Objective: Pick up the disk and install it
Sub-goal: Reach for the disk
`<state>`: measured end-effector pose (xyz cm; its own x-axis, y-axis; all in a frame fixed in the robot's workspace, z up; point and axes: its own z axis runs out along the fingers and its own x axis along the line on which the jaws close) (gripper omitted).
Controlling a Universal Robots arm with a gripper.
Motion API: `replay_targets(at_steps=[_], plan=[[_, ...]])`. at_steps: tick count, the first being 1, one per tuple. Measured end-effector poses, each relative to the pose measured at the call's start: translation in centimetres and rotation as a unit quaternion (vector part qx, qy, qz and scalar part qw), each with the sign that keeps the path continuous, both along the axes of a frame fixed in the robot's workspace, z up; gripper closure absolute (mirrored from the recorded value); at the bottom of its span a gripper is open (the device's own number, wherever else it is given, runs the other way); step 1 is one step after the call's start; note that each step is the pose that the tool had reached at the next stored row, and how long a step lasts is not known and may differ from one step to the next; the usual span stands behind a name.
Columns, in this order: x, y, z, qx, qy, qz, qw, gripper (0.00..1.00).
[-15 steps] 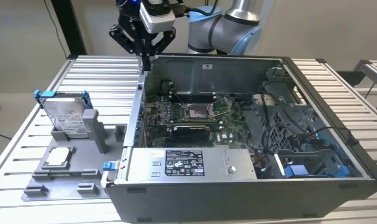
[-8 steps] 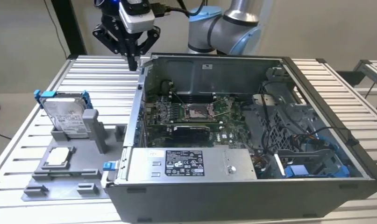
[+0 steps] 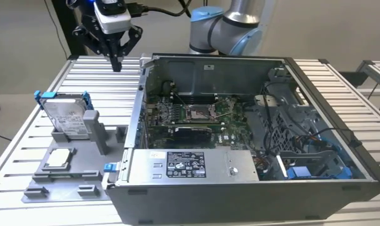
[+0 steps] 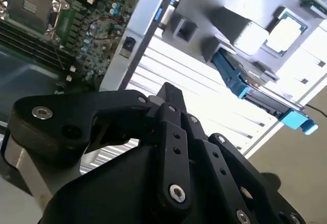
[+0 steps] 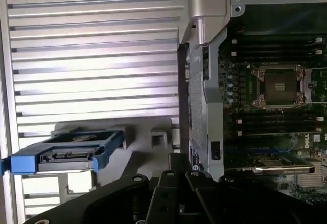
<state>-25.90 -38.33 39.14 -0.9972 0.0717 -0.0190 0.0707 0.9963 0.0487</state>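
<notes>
Looking past the open computer case (image 3: 240,200) to the grey stand (image 3: 76,175) where the disk (image 3: 67,117) stands upright at the exterior view's left, we judge that our gripper (image 3: 117,66), hovering well apart from it with jaws together, could knock the disk over if lowered unopened.

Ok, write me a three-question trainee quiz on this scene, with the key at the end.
1. True or false: the gripper is holding the disk.
2. How is the disk placed? A) lying flat on the slatted table; B) upright in the grey stand; C) mounted on the motherboard.
3. In the exterior view, on which side of the open computer case does the disk stand?
Key: 1 false; 2 B; 3 the exterior view's left.
</notes>
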Motion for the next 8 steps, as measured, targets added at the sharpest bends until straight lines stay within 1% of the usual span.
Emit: replay_targets(at_steps=[2, 4, 8], plan=[[-0.93, -0.10, -0.03, 0.0000, 0.0000, 0.000, 1.00000, 1.00], [-1.83, -0.34, -0.11, 0.0000, 0.0000, 0.000, 1.00000, 1.00], [-3.46, -1.17, -0.29, 0.0000, 0.0000, 0.000, 1.00000, 1.00]])
